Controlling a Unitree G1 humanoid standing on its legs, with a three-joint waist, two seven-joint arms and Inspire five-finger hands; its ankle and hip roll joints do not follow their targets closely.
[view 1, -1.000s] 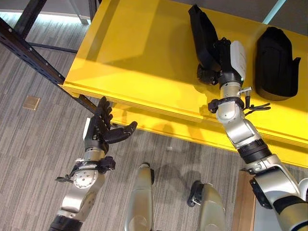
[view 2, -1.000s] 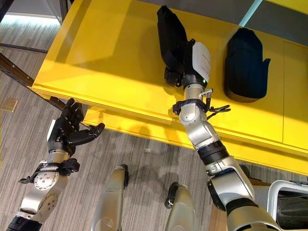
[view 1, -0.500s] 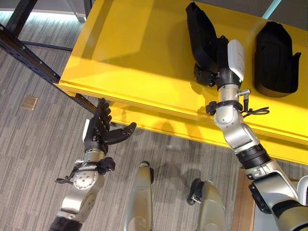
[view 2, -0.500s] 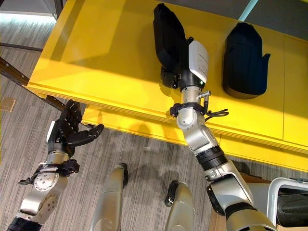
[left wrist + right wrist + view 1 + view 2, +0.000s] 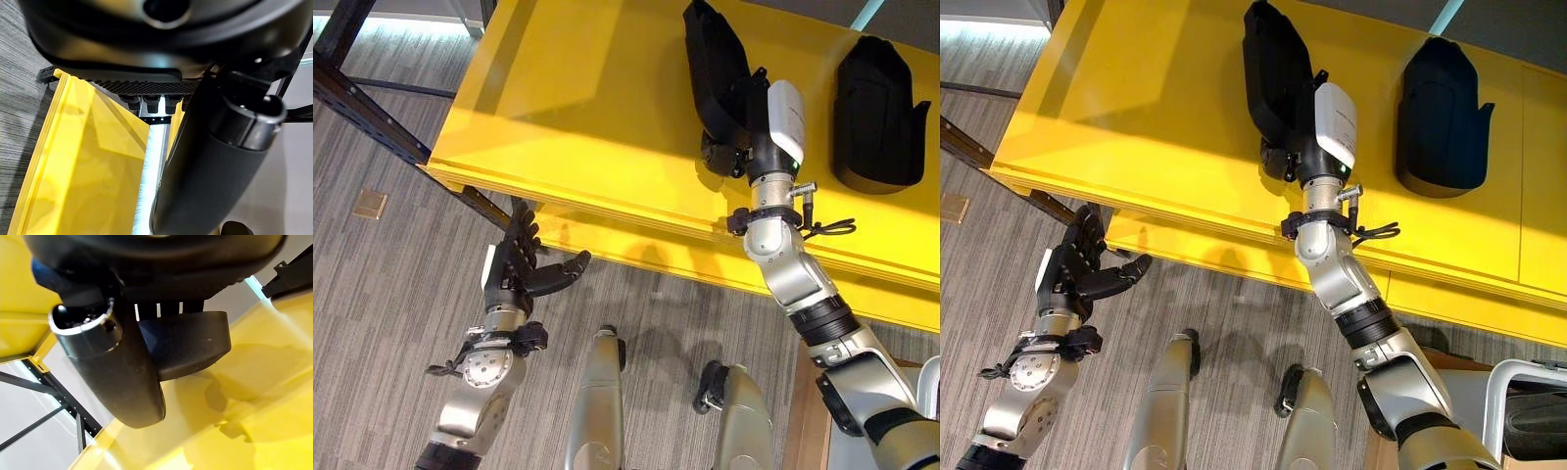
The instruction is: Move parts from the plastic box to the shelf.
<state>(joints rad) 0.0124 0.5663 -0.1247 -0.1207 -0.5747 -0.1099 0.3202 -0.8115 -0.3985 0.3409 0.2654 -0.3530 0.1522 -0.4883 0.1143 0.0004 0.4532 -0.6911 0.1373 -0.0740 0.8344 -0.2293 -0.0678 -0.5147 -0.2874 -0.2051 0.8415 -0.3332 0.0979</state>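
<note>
Two black parts on yellow shelf [image 5: 607,98]: one [image 5: 715,64] apparently gripped by right hand [image 5: 744,127], one [image 5: 876,113] apart; left hand [image 5: 514,269] open.

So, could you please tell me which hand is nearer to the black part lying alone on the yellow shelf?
Right. The right hand grips another black part beside the lone part; the left hand hangs open below the shelf edge.

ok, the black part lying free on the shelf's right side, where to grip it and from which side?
Likely across its narrower rounded end, coming from above. The free black part lies flat on the yellow shelf, long axis running away from the robot, its near end broad with a side tab. The right hand is shut on another black part.
</note>
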